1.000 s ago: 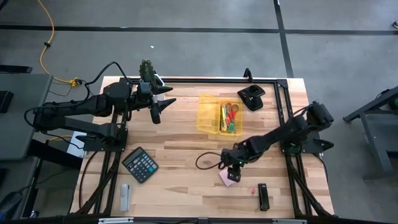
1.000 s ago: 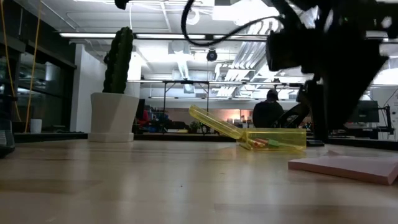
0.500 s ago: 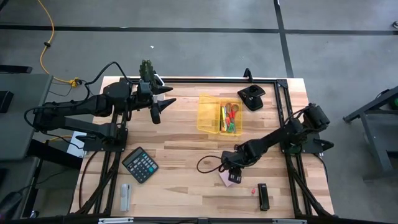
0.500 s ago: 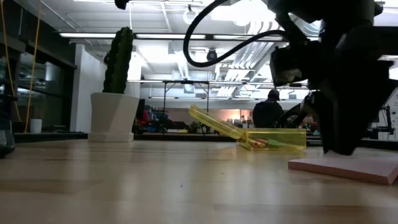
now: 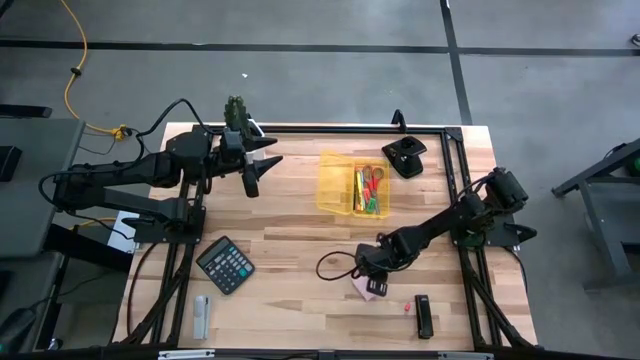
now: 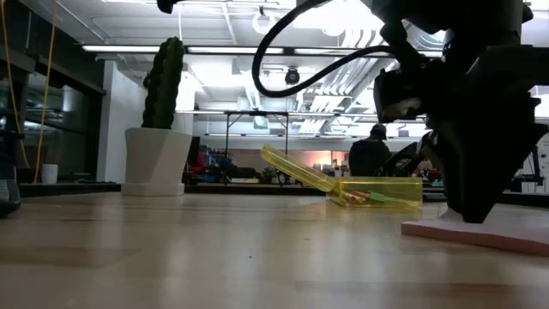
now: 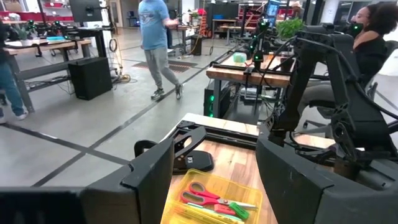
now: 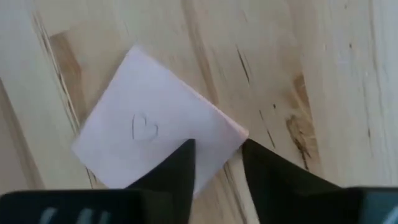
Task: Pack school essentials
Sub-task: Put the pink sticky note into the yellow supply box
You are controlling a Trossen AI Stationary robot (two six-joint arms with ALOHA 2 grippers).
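The right gripper (image 5: 372,283) is down over the pink sticky-note pad (image 5: 364,288), which lies flat on the wooden table (image 5: 290,250) at about five o'clock from the table's middle. In the right wrist view its two dark fingers (image 8: 168,171) stand a narrow gap apart, one over the pad's top sheet and the other at the pad's edge by a corner, so the pad's rim lies between them. A small heart is drawn on the top sheet (image 8: 145,127). In the low view the gripper (image 6: 476,210) reaches down to the pad (image 6: 480,234), and the pad sits flat on the wood; whether the fingers are pressing it cannot be told.

The yellow case (image 5: 352,184) lies open at about one o'clock from the table's middle, well apart from the pad. Inside it are the red-handled scissors (image 5: 373,180) and a bundle of pens and pencils beside them (image 5: 361,192).

The left gripper (image 5: 252,180) hovers at about ten o'clock, away from the case, with its fingers (image 7: 149,177) spread wide and holding nothing.

The calculator (image 5: 225,265) rests between eight and nine o'clock, with a grey bar (image 5: 201,317) beyond it near the front edge. A small red piece (image 5: 406,308) lies close to a dark object (image 5: 424,315) at five o'clock, past the pad.
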